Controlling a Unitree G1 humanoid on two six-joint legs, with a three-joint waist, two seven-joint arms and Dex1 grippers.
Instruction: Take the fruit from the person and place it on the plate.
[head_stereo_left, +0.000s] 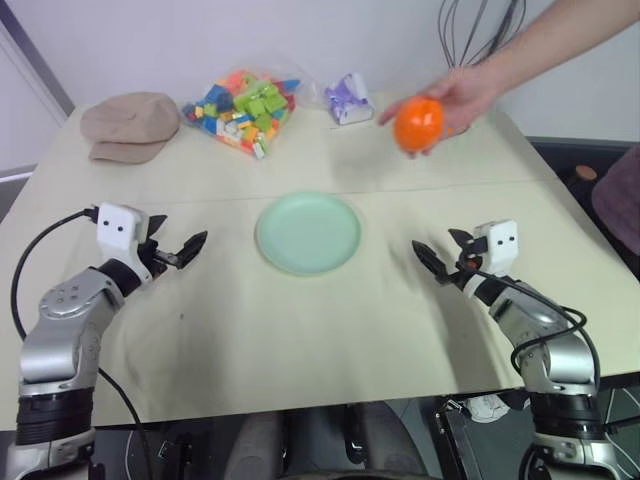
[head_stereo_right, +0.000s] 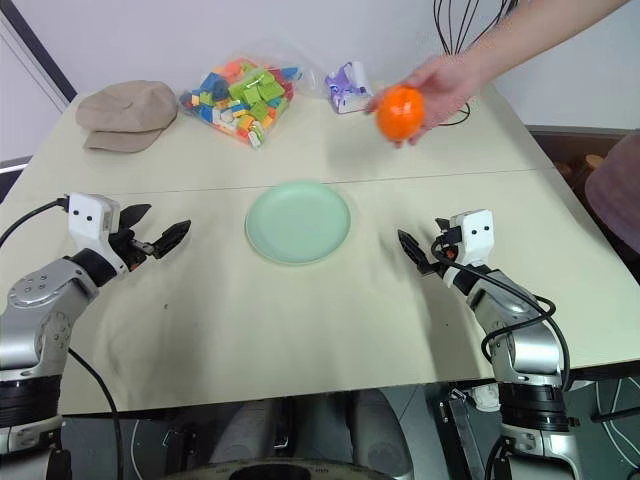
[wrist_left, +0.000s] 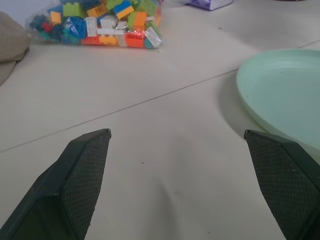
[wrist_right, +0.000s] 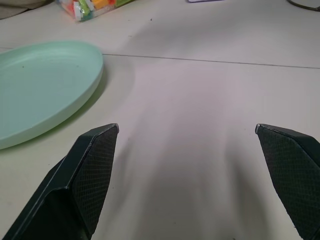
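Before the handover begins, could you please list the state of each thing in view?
fruit: held in the person's hand, above the table
plate: empty, flat on the table
left gripper: open, empty
right gripper: open, empty
bag of toy bricks: lying on the table

A hand (head_stereo_right: 440, 85) holds the fruit (head_stereo_right: 399, 112) beyond the plate (head_stereo_right: 298, 222), to its right. Both grippers, left (head_stereo_right: 158, 240) and right (head_stereo_right: 413, 252), flank the plate, fingers apart.

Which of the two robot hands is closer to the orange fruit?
The right gripper. The fruit, held in the person's hand, is above the table's far right, well away from the left gripper.
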